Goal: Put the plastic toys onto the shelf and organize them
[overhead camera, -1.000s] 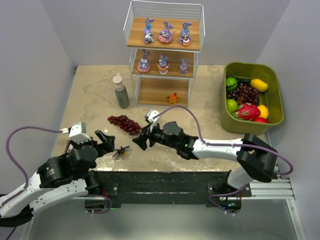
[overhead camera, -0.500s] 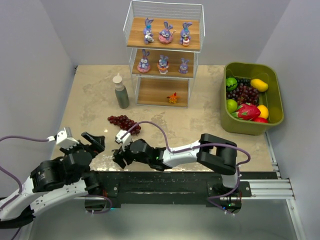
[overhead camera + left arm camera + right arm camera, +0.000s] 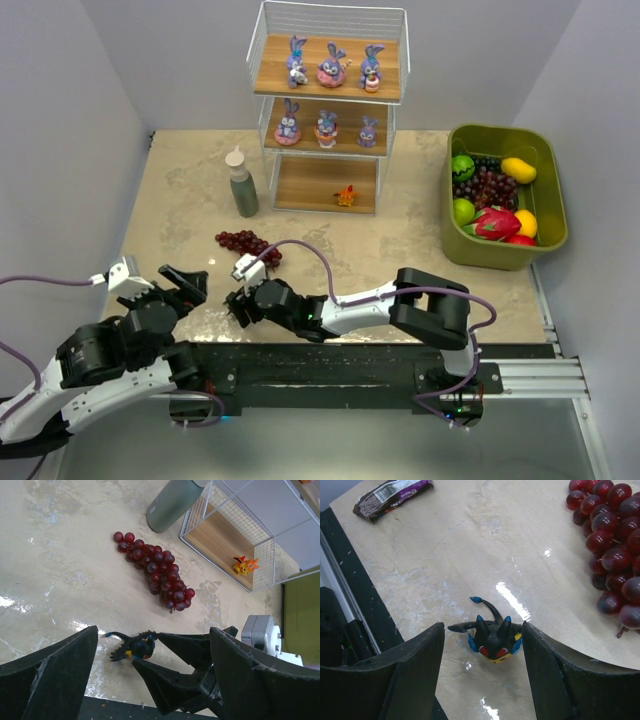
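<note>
Fingers (image 3: 415, 670) of right gripper (image 3: 482, 628) straddle black bug (image 3: 492, 640) | not clamped | on table (image 3: 445, 555)

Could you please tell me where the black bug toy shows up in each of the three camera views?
Right wrist: black bug lower centre, between the right gripper's fingers.
Left wrist: lower centre-left, at those fingertips.
Top external: near the table's front edge, left of centre, mostly hidden by that gripper.
Shared landmark: the grape bunch, close by the bug in every view.
</note>
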